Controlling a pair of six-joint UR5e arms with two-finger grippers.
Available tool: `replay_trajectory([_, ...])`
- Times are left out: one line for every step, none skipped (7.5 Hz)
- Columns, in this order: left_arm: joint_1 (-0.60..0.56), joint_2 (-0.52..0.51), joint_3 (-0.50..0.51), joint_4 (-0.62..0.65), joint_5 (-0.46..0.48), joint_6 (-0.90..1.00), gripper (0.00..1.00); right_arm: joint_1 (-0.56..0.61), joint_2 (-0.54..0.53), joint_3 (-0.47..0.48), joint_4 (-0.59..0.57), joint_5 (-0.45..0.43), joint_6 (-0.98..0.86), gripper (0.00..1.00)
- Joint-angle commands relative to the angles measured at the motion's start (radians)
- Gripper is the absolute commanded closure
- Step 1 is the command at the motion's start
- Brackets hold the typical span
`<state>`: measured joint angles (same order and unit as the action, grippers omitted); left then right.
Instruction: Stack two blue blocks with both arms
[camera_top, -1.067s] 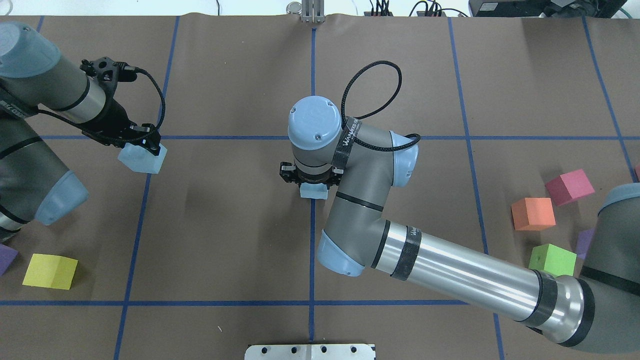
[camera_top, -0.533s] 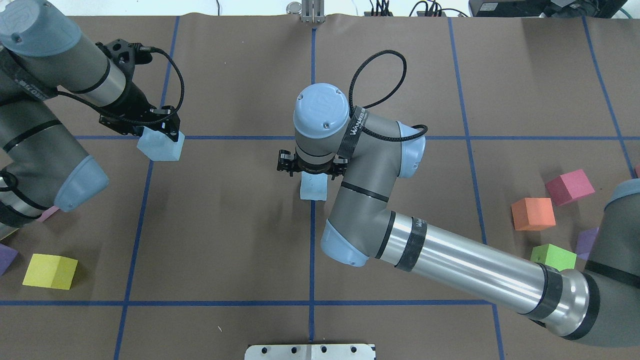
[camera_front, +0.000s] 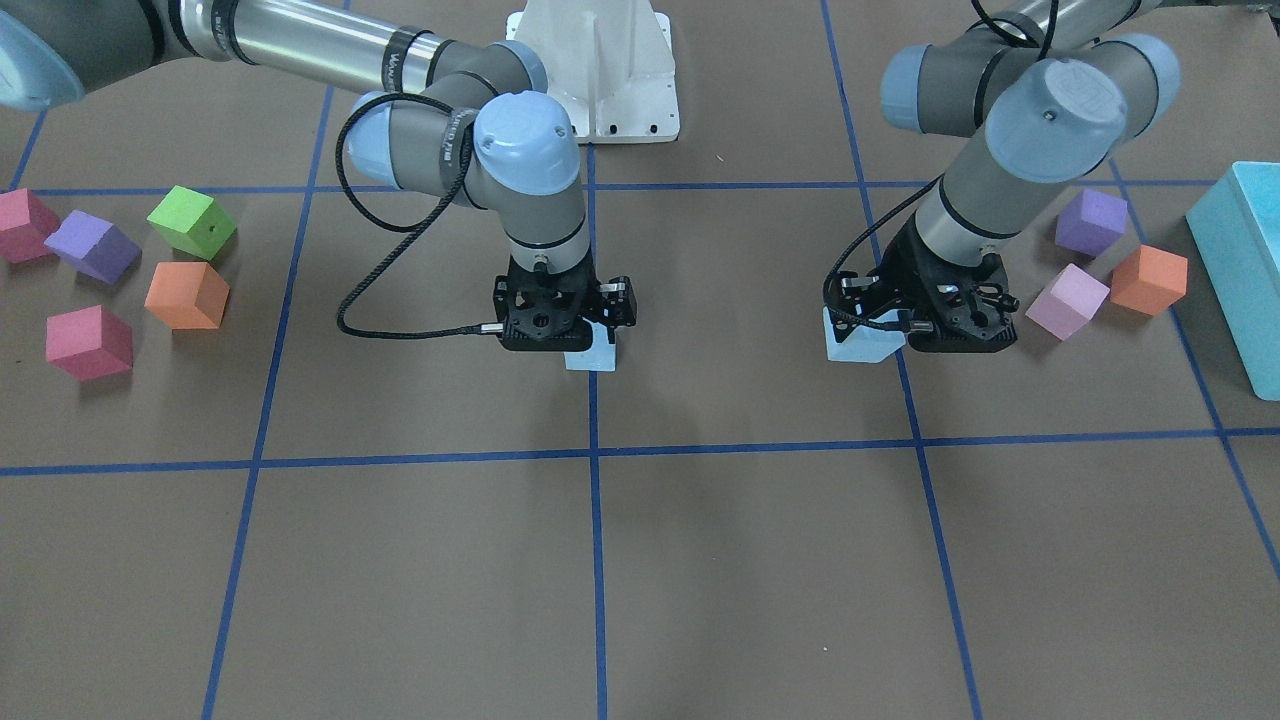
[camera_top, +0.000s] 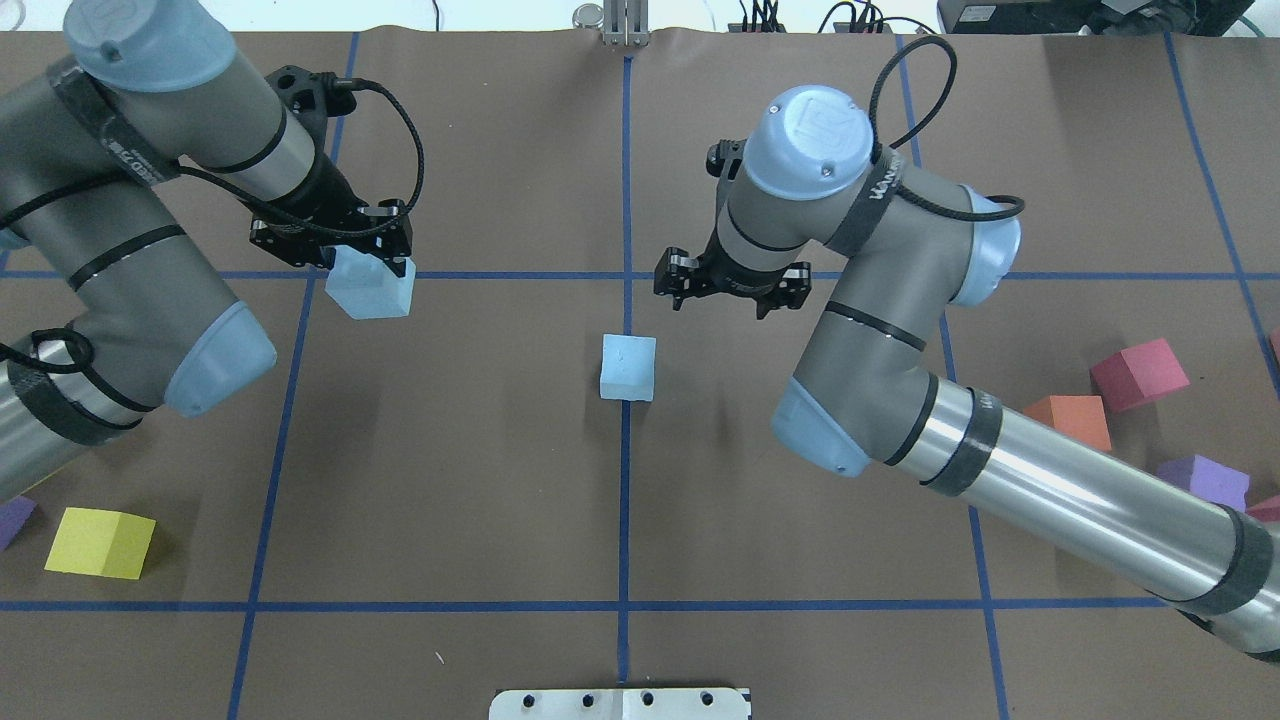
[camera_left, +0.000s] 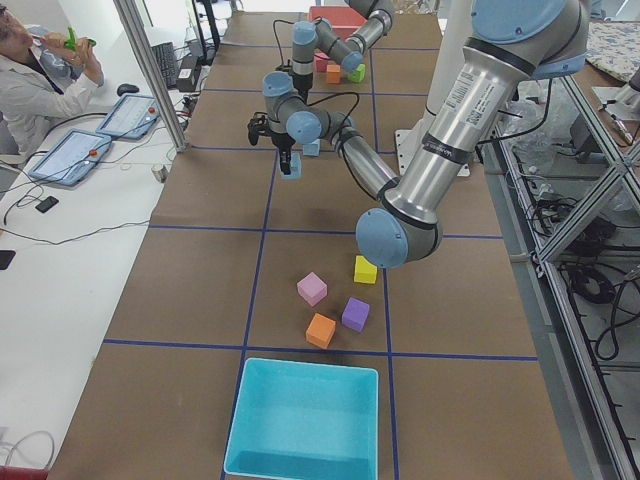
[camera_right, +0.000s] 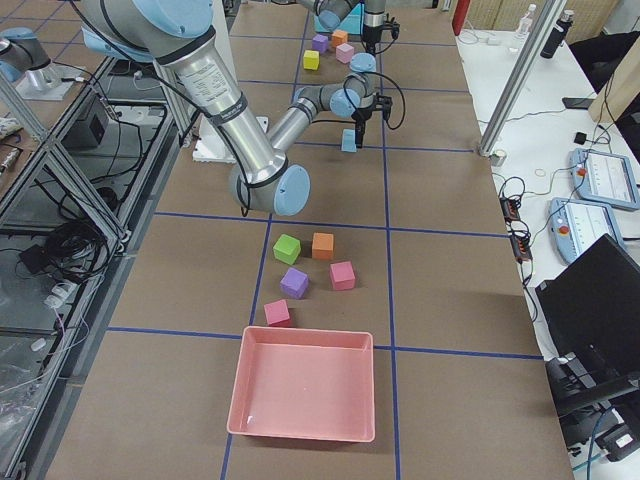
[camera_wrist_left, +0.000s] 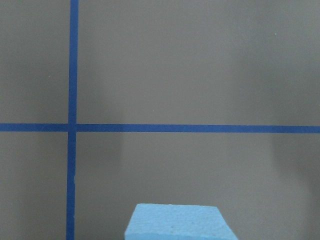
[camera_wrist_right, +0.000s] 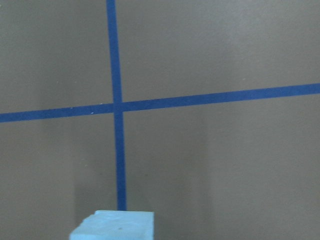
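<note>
1. Beneath the left gripper (camera_top: 368, 266), clamped between its jaws, hangs one blue block (camera_top: 372, 294). It looks lifted off the table (camera_top: 470, 480) and slightly turned.
2. The second blue block (camera_top: 628, 367) sits flat on the table, on the tape line (camera_top: 625, 180) that runs down the middle. This is the landmark.
3. Measured from that landmark, the carried block is well apart, off to the robot's left and a little farther from the robot.
4. The right gripper (camera_top: 730, 288) has its jaws spread with nothing between them. In the overhead view it is near the landmark, just beyond it and to its right, not touching. The front view sets it closer over the block, so I cannot tell the exact gap.
5. My judgement is that the coming move turns on that sideways gap. The left gripper must travel to its right and slightly toward the robot, then lower.
6. A cube has no long axis, so only squaring the faces matters.
7. The right arm is nearer but empty, and it may crowd the landing spot.
</note>
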<state>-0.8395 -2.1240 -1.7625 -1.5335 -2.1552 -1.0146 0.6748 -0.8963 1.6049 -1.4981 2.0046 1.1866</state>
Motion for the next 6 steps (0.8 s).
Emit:
replay_trajectory([0.078,-0.114,0.024,0.076,0.081,-0.013,0.38,0.074,-0.102,0.05,-0.002,0.023,-0.115,0.0])
replay_trajectory([0.082,-0.166,0.067,0.078,0.084,-0.034,0.38,0.109,-0.143,0.065,-0.001,0.023,-0.183,0.0])
replay_trajectory([0.095,-0.224,0.114,0.076,0.086,-0.079,0.38,0.136,-0.173,0.067,-0.001,0.039,-0.238,0.0])
replay_trajectory([0.108,-0.27,0.156,0.076,0.092,-0.109,0.38,0.155,-0.179,0.066,-0.001,0.061,-0.261,0.0])
replay_trajectory([0.135,-0.324,0.206,0.075,0.139,-0.117,0.38,0.157,-0.179,0.063,-0.001,0.063,-0.265,0.0])
replay_trajectory([0.152,-0.344,0.234,0.075,0.152,-0.113,0.38,0.157,-0.18,0.062,-0.001,0.063,-0.265,0.0])
